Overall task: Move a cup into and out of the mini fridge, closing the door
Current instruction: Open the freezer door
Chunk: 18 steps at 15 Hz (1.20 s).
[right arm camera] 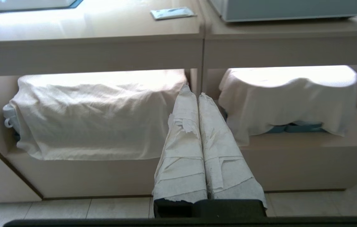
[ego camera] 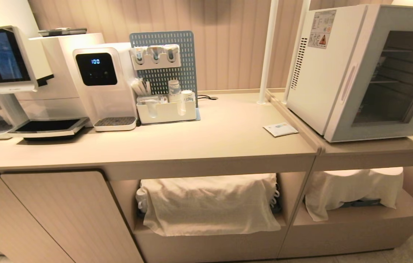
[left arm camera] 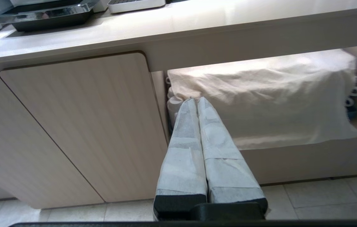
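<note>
Head view: I look down on a long beige counter (ego camera: 206, 146). At its right end stands the mini fridge (ego camera: 323, 73), a white boxy cooler with black side vent slots and a sticker bearing an orange warning triangle. Its door (ego camera: 385, 84), a white-framed glass panel with a long oval recessed handle, lies shut against the cabinet; wire shelves show behind the glass. I can find cups in this view. Just beside the fridge's front corner lies a small flat white packet (ego camera: 280, 129). At the left end stand a white water dispenser with a black screen (ego camera: 104, 84) and a blue pegboard organiser (ego camera: 164, 80) holding taller white paper cups. Below the counter, two open bays hold loads draped in white cloth (ego camera: 210, 202).

Left wrist view: my left gripper (left arm camera: 194, 99), its fingers wrapped in white tape, hangs below counter height before the left cloth-covered bay, beside a rounded beige cabinet door (left arm camera: 77, 126). The jaws are pressed together and hold nothing.

Right wrist view: my right gripper (right arm camera: 194, 90), likewise wrapped, hangs before the divider between the two bays. Its jaws are also closed tip to tip and empty.
</note>
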Tool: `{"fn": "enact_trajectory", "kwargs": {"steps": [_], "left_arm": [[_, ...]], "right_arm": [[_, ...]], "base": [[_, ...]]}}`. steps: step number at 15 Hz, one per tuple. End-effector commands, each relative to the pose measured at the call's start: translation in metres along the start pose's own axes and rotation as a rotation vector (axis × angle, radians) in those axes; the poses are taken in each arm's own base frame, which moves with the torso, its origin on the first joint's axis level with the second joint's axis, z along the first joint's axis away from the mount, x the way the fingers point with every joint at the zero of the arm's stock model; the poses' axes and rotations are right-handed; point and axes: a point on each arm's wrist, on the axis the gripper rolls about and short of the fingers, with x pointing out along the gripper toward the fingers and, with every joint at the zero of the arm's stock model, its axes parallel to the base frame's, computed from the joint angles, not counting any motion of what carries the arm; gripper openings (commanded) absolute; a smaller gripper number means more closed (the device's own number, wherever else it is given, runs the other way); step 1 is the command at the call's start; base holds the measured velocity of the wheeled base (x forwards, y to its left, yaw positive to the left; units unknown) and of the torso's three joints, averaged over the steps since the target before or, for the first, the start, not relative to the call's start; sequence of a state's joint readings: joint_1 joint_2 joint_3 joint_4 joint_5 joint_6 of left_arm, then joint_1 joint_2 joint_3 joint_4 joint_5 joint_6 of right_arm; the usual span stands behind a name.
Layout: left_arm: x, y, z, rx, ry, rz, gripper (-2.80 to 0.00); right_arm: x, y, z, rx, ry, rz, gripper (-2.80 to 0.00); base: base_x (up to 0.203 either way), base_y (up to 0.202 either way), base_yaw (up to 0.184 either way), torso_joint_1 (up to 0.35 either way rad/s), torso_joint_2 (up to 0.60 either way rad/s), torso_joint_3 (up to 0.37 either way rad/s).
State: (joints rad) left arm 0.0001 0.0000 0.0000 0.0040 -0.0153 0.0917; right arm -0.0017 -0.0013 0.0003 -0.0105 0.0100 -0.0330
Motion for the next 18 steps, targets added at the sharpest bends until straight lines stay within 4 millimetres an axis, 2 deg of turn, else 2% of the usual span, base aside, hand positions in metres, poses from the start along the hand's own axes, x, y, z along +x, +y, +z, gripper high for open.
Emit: {"fn": "enact_trajectory", "kwargs": {"steps": [1, 11, 18], "left_arm": [[0.0000, 0.0000, 0.0001, 0.000, -0.001, 0.000, -2.80], [0.0000, 0.0000, -0.0001, 0.000, 0.001, 0.001, -2.80], [0.0000, 0.0000, -0.0005, -0.012, 0.005, 0.001, -2.80]], "right_arm": [[0.0007, 0.0001, -0.0027, -0.001, 0.008, 0.001, -2.80], [0.0007, 0.0001, -0.0026, 0.003, 0.007, 0.001, -2.80], [0.0007, 0.0001, -0.0026, 0.001, 0.007, 0.000, -2.80]], "base": [[0.191, 0.000, 0.000, 0.000, 0.02, 0.002], [0.193, 0.000, 0.001, 0.000, 0.00, 0.004], [0.016, 0.000, 0.002, 0.000, 0.00, 0.001]]}}
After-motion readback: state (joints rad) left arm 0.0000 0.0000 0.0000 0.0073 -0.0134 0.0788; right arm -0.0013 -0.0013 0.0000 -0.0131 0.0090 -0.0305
